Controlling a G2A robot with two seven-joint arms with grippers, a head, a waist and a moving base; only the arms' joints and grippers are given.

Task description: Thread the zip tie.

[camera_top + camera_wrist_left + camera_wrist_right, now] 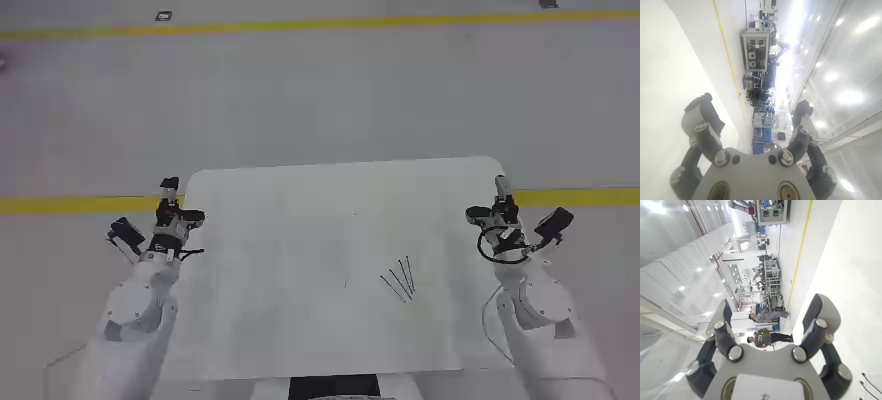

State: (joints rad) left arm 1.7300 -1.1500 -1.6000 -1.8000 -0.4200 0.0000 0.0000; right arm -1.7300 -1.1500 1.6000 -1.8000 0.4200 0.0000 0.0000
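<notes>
Four thin black zip ties (399,278) lie side by side on the white table (300,300), right of its middle; some of their heads (863,378) show in the right wrist view. My left gripper (168,195) is held at the table's left edge, well away from the ties, open with nothing between its fingers (704,113). My right gripper (500,195) is held at the table's right edge, a little beyond and to the right of the ties, also open and empty, its fingers (815,311) spread wide.
A yellow floor line (60,205) runs behind the table on both sides. The table has rounded far corners (200,180). Both grippers point away from me toward the open floor.
</notes>
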